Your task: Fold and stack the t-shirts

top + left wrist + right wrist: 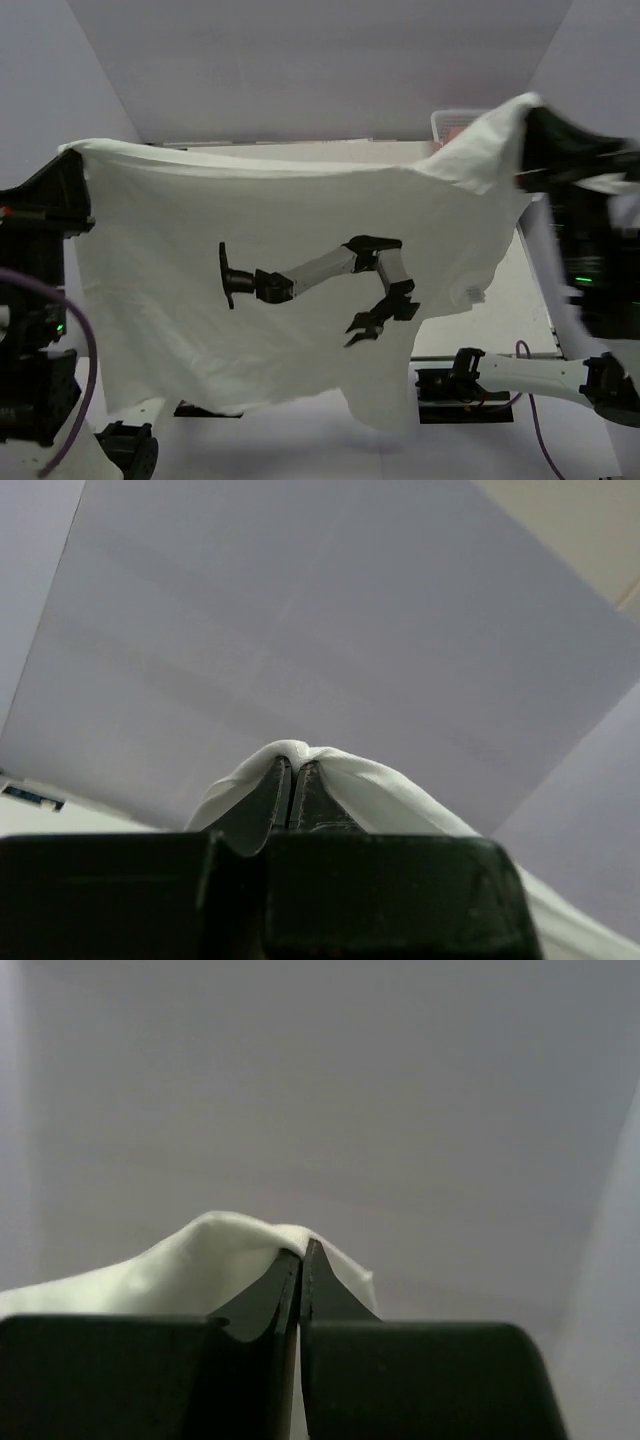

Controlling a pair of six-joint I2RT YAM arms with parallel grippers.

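The white t-shirt (280, 220), with a black print of a robot arm (320, 285), hangs spread wide in the air and fills the middle of the top view. My left gripper (72, 152) is shut on its upper left corner. My right gripper (528, 105) is shut on its upper right corner, a little higher. In the left wrist view the shut jaws (293, 766) pinch a fold of white cloth (380, 790). The right wrist view shows the same (302, 1250), with cloth (170, 1265) draped to the left. A bit of pink cloth (455, 131) shows in the basket. The navy shirt is hidden.
A white lattice basket (446, 121) stands at the back right, mostly behind the raised shirt. The table (505, 300) shows to the right of the shirt. The right arm's lower link (530, 372) lies across the near right. Pale walls surround the workspace.
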